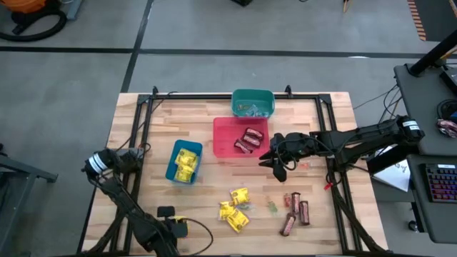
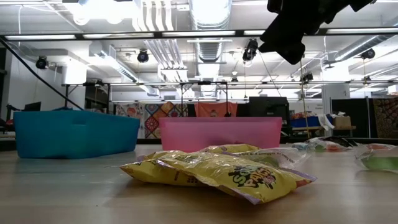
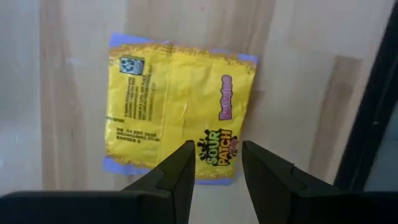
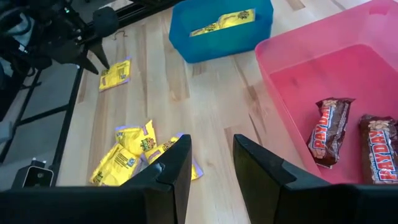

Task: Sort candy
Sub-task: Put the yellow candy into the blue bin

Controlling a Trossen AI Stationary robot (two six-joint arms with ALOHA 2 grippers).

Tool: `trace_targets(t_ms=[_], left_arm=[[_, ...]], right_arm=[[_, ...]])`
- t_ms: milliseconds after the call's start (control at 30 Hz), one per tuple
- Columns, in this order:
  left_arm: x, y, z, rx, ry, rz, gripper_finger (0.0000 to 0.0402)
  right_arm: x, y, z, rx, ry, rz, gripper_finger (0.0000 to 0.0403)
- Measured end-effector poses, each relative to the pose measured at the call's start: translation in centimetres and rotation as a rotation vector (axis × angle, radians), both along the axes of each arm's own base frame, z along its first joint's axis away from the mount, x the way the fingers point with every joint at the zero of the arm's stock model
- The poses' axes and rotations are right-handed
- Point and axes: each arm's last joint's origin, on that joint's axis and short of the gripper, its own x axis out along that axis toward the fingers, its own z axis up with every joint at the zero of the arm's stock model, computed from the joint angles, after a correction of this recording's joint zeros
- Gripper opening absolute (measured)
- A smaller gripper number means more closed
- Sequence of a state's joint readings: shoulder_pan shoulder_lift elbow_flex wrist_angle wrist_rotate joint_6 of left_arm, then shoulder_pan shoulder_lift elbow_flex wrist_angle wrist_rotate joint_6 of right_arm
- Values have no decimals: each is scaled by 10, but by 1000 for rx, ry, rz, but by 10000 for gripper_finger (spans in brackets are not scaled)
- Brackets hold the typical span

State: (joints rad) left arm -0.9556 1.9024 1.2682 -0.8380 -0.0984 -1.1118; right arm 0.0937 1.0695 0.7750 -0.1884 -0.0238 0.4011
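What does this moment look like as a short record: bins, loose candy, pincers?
blue bin: yellow packets inside
red bin: three brown bars inside
teal bin: small pieces inside
loose on table: yellow packets, brown bars, green piece
left pincer: open, over a lone yellow packet
right pincer: open, empty, beside the red bin

A single yellow Sour Patch packet (image 3: 177,121) lay flat on the wood directly ahead of the left gripper's parted jaws, its lower edge between the fingertips. A loose cluster of yellow packets (image 4: 134,155) lay just beyond the right gripper's parted jaws. 2 brown Payday bars (image 4: 354,140) lay side by side off to 1 side of those jaws, untouched.
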Motion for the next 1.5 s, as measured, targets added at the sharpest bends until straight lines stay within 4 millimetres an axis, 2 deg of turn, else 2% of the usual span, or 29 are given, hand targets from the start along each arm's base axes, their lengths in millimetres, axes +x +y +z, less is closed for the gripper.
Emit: trace_targets(t_ms=[200, 333, 567, 667, 800, 1100, 1300, 1500], left_arm=[[4, -19, -3, 161, 41, -27, 164], [9, -27, -9, 166, 65, -29, 194], [8, -26, -13, 161, 68, -1, 197], [7, -25, -16, 156, 65, 5, 184], [7, -25, -18, 158, 58, 5, 148], [6, -24, -18, 171, 54, 1, 13], [5, -19, -7, 178, 8, 19, 5], [4, -9, 31, 160, -131, 47, 1]], right_arm=[[-1, 0, -2, -3, 23, 1, 109], [-1, 0, -2, -3, 24, 1, 109], [-1, 0, -2, -3, 24, 0, 109], [-1, 0, -2, -3, 25, 0, 109], [-1, 0, -2, -3, 25, 0, 109], [-1, 0, -2, -6, 27, 3, 109], [-3, 0, -4, -12, 49, 4, 109], [-3, 0, -4, -14, 49, 5, 109]])
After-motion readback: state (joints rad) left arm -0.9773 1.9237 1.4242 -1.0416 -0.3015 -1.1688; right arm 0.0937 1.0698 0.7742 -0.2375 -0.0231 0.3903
